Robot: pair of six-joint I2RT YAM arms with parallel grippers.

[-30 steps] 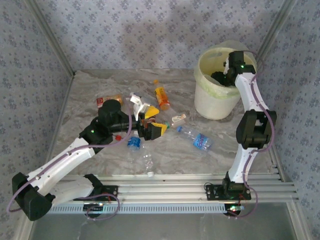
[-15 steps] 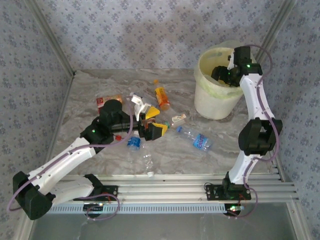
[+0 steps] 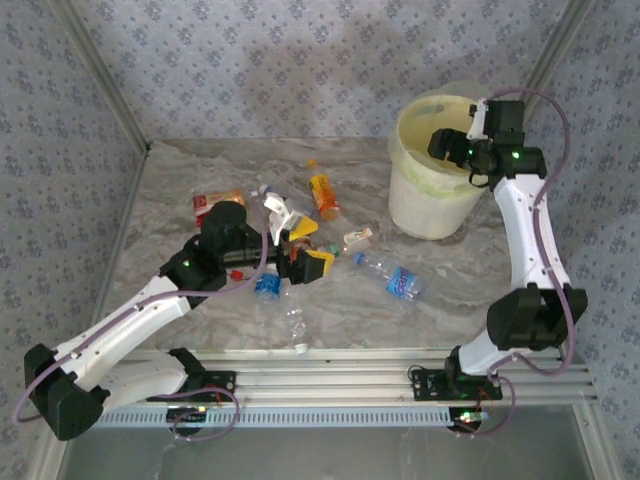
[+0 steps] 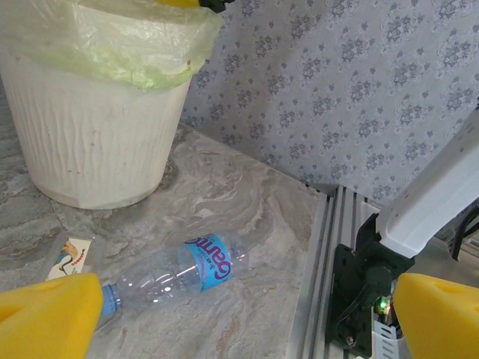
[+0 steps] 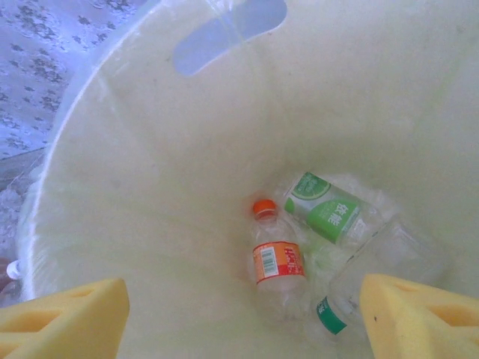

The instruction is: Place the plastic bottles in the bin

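Plastic bottles [image 5: 278,259]: three are lying at the bottom of the bin [image 3: 412,208], one with an orange label, one green, one mostly clear. More are scattered on the counter [image 3: 450,302], like the blue-label bottle [image 3: 396,279]. The right tool [image 3: 450,146] hangs over the bin, fingers spread, empty. The left tool [image 3: 311,246] is wide apart too, high above the loose ones, gripping nothing.

Soft, even light leaves only faint shadows on the counter [image 3: 190,172], while inside the bin [image 5: 150,149] everything looks pale, washed-out and hazy.
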